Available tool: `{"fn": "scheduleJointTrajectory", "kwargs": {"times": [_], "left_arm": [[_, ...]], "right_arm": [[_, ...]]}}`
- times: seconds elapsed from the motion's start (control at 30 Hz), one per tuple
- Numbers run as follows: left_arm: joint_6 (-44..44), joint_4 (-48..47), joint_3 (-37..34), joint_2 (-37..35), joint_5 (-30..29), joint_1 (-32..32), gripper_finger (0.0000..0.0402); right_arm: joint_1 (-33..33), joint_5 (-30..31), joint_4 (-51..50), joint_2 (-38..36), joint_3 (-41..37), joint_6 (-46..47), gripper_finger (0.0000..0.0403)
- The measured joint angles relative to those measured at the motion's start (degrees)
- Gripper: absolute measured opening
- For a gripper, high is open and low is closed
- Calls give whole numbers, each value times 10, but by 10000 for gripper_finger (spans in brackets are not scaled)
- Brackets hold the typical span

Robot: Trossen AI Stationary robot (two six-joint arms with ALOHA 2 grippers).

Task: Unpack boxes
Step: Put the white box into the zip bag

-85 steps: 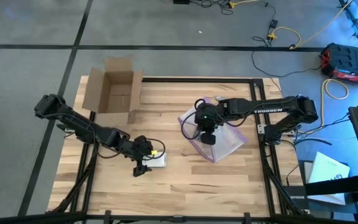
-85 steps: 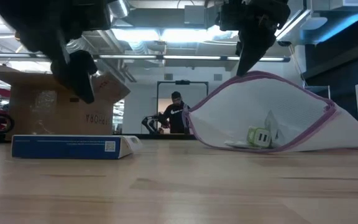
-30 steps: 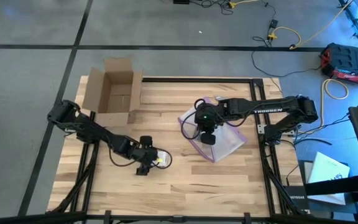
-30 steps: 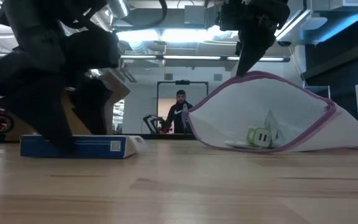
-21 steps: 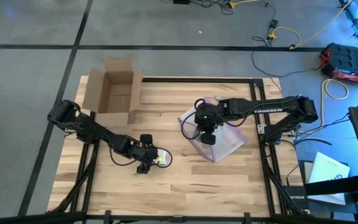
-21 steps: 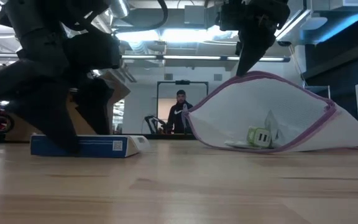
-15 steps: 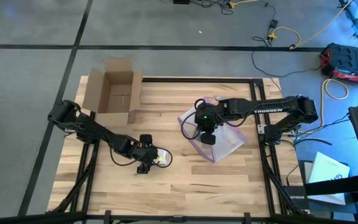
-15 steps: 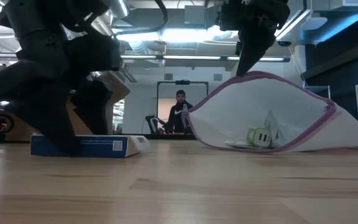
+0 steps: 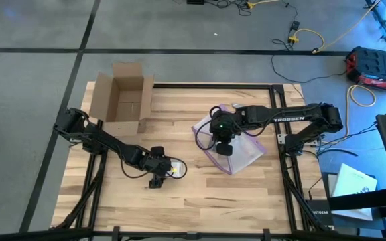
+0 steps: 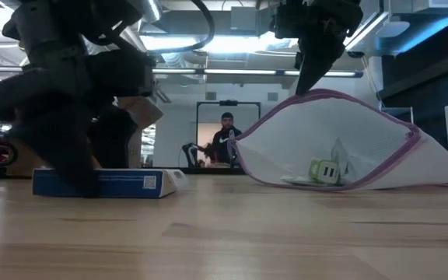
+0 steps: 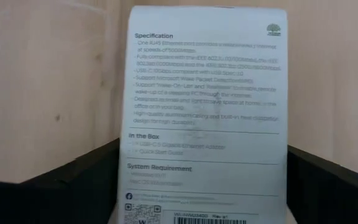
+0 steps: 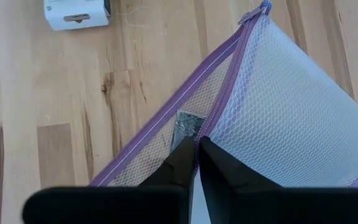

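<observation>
At the desk's (image 9: 200, 194) far left corner, as the high view shows it, stands the cardboard box (image 9: 121, 99), open, flaps spread, partly overhanging the edge and close beside the left arm. Nearer the front of the desk from the box, the left gripper (image 9: 158, 175) is lowered over a small white-and-blue product carton (image 10: 103, 183) lying flat on the wood; its jaws stand wide, one finger on each side of the carton, and whether they touch it cannot be told. To the right of the box, near the desk's middle, lies a clear mesh bag (image 9: 236, 148) with a purple zip edge (image 12: 219, 102); the right gripper (image 12: 196, 149) has its jaws closed narrowly on that edge, holding the mouth raised. Inside the bag rests a small white-and-green item (image 10: 325, 171). Beyond the desk, a person (image 10: 222, 144) shows in the room.
</observation>
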Motion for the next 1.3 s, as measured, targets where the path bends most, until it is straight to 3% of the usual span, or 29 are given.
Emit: {"fn": "scheduleJointTrajectory", "kwargs": {"times": [0.1, 0.53, 0.67, 0.97, 1.13, 1.3], "left_arm": [[-17, 7, 0, 0, 5, 0, 312], [-104, 13, 90, 1, 17, 9, 325], [-100, 50, 105, -4, 61, 28, 326], [-75, 121, 106, -4, 30, 97, 328], [-42, 134, 105, 4, 33, 130, 328], [-71, 153, 105, 32, 57, 159, 329]], "right_arm": [[0, 0, 0, 0, 0, 0, 10], [0, 0, 0, 0, 0, 0, 10], [0, 0, 0, 0, 0, 0, 10], [0, 0, 0, 0, 0, 0, 10], [0, 0, 0, 0, 0, 0, 10], [0, 0, 0, 0, 0, 0, 10]]}}
